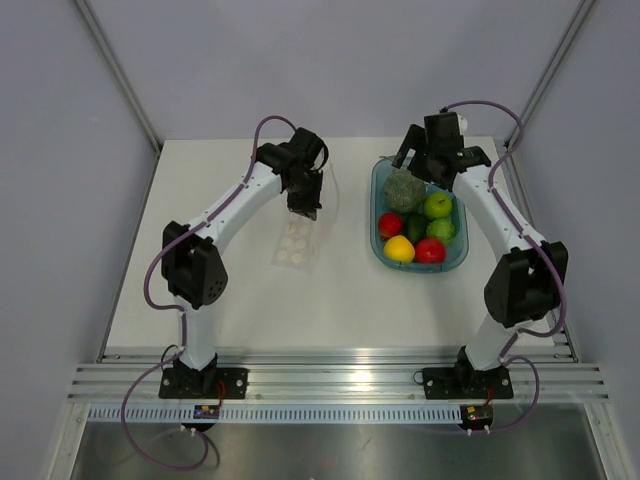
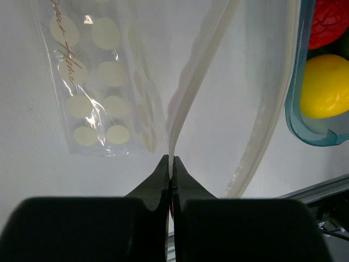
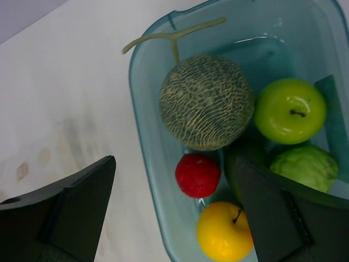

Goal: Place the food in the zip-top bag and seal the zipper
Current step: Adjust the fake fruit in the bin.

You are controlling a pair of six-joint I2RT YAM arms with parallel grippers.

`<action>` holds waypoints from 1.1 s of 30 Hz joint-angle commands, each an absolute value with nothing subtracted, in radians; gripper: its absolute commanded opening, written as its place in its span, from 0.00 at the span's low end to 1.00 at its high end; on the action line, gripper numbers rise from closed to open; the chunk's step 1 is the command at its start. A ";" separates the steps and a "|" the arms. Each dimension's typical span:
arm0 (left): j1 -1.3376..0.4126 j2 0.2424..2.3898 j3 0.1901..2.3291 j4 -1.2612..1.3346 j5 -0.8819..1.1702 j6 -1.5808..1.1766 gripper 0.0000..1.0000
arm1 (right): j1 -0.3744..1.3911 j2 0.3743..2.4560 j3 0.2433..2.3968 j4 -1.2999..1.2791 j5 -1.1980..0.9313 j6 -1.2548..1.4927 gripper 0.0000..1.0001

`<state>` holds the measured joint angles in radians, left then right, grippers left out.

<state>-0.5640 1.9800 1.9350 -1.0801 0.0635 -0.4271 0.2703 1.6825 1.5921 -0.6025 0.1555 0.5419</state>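
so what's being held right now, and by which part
The left gripper pinches the zip-top bag by its mouth-edge strip; the right gripper is open, holding nothing.

White arm links [image 1: 238, 203], black joints [image 1: 195, 266], purple cables [image 1: 149, 284]

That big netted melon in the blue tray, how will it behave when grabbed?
The melon is round, so a nudge would probably roll it, though the tray wall should check it. It is the widest piece, so the open right gripper may barely span it. Its rough skin likely aids grip.
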 commanded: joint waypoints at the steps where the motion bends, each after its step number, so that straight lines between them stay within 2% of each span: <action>1: -0.572 1.990 1.986 -1.066 0.064 -0.430 0.00 | 0.221 1.799 1.709 -0.699 0.187 0.470 0.99; 6: -0.575 1.994 1.993 -1.068 0.074 -0.426 0.00 | 0.221 1.943 1.879 -0.767 0.227 0.318 0.95; 10: -0.580 1.994 1.993 -1.063 0.080 -0.426 0.00 | 0.221 2.034 1.977 -0.834 0.195 0.235 0.99; 16: -0.586 1.991 1.983 -1.065 0.083 -0.423 0.00 | 0.219 2.149 2.140 -0.880 0.157 0.189 0.99; 22: -0.586 1.976 1.962 -1.057 0.074 -0.419 0.00 | 0.227 2.236 2.244 -0.870 0.120 0.045 0.87; 26: -0.586 1.979 1.962 -1.055 0.078 -0.420 0.00 | 0.248 2.325 2.333 -0.879 0.123 -0.064 0.87; 30: -0.586 1.980 1.954 -1.054 0.077 -0.419 0.00 | 0.249 2.459 2.523 -0.922 0.124 -0.086 0.87; 33: -0.586 1.986 1.956 -1.051 0.078 -0.419 0.00 | 0.250 2.479 2.528 -0.870 0.120 -0.094 0.81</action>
<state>-0.5812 1.9854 1.9499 -1.0786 0.0711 -0.4267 0.2432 2.4638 2.4752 -0.8886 0.1333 -0.0422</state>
